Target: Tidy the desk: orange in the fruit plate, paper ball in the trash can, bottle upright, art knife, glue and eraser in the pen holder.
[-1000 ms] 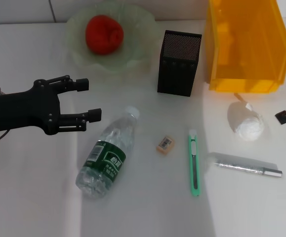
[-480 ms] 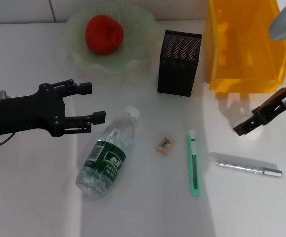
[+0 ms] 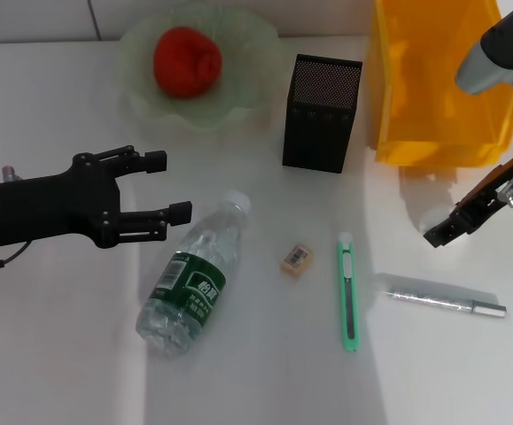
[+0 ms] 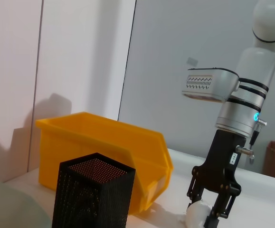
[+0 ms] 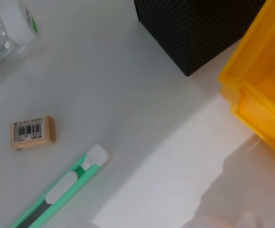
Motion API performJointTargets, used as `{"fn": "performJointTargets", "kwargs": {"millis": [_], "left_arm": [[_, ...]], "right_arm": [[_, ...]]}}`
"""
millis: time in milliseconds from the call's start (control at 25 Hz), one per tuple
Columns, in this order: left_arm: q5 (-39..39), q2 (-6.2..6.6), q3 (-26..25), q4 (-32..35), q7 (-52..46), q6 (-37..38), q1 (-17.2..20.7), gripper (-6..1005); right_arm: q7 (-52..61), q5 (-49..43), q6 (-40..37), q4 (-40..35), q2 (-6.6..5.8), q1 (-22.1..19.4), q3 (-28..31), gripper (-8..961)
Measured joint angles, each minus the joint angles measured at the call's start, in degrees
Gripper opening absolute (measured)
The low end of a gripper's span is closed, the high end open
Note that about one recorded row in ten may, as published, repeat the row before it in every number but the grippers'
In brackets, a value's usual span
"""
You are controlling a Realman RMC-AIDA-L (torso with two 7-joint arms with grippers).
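Observation:
The orange point(image 3: 187, 60) lies in the green fruit plate point(image 3: 141, 88). The bottle point(image 3: 194, 276) lies on its side mid-table. My left gripper point(image 3: 168, 186) is open and empty, just left of the bottle's cap. The eraser point(image 3: 296, 258), green art knife point(image 3: 349, 292) and glue stick point(image 3: 442, 297) lie in front of the black mesh pen holder point(image 3: 321, 113). My right gripper point(image 3: 440, 232) is low over the paper ball, which the arm hides in the head view. In the left wrist view its open fingers point(image 4: 220, 211) straddle the white paper ball point(image 4: 196, 216).
The yellow bin point(image 3: 442, 80) stands at the back right, beside the pen holder. In the right wrist view the eraser point(image 5: 33, 133), the knife point(image 5: 61, 194), the pen holder's corner point(image 5: 194, 28) and the bin's edge point(image 5: 260, 104) show. The bottle's cap point(image 5: 18, 19) also shows there.
My right arm has swung in from the right edge and come down over the paper ball. My left gripper has drifted slightly right toward the bottle.

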Motion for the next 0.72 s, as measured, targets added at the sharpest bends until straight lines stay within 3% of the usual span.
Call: {"fn": "performJointTargets", "kwargs": {"millis": [120, 360, 480, 600, 720], "left_arm": [[0.0, -0.23, 0.0, 0.0, 0.11, -0.26, 0.02, 860], [0.0, -0.3, -0.01, 0.03, 0.15, -0.41, 0.11, 860], [-0.01, -0.31, -0.01, 0.03, 0.16, -0.57, 0.11, 860], [-0.01, -0.37, -0.01, 0.03, 0.16, -0.74, 0.07, 859], [-0.02, -0.37, -0.01, 0.03, 0.16, -0.77, 0.07, 859]], "right_arm": [[2.2, 0.36, -2.82, -4.39, 0.1, -0.65, 0.16, 555], [9.62, 3.23, -13.75, -27.56, 0.31, -2.96, 0.51, 524], [12.28, 3.47, -13.48, -37.26, 0.15, -3.22, 1.89, 524], [13.18, 3.43, -6.74, -38.99, 0.15, -3.28, 4.31, 525], [12.06, 2.92, 2.76, -32.04, -0.27, -3.3, 5.09, 525]]}}
